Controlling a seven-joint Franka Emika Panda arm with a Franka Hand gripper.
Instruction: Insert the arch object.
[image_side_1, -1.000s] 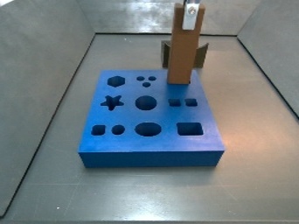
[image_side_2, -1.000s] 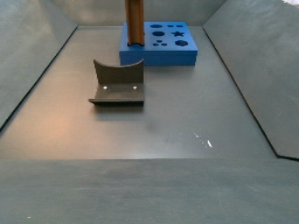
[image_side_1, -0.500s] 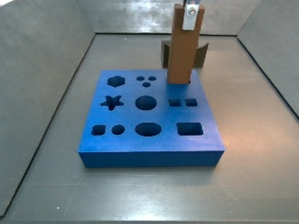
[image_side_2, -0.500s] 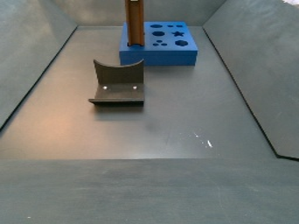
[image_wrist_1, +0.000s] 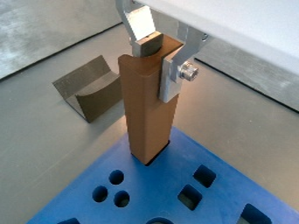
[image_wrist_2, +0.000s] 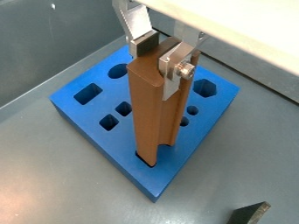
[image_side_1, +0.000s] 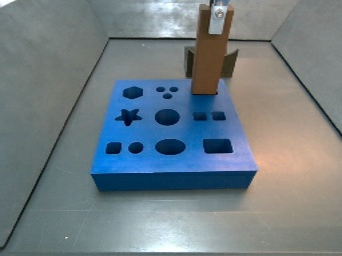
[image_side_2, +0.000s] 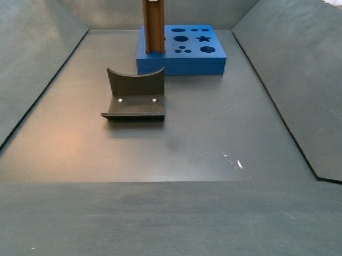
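Observation:
The arch object (image_wrist_1: 149, 109) is a tall orange-brown bar standing upright. Its lower end sits over a hole near a corner of the blue board (image_wrist_2: 73, 106). It shows in both wrist views (image_wrist_2: 155, 109) and both side views (image_side_1: 209, 65) (image_side_2: 154, 28). My gripper (image_wrist_1: 160, 68) is shut on the bar's top end, one silver finger on each side. The gripper also shows in a wrist view (image_wrist_2: 162, 59) and a side view (image_side_1: 217, 14). The bar's foot above the hole is in view.
The blue board (image_side_1: 100, 137) has several cut-out holes: a star, circles, squares. The fixture (image_side_2: 134, 95), dark grey-brown with a curved dip in its upright wall, stands on the grey floor away from the board (image_wrist_1: 93, 87). Grey walls enclose the floor.

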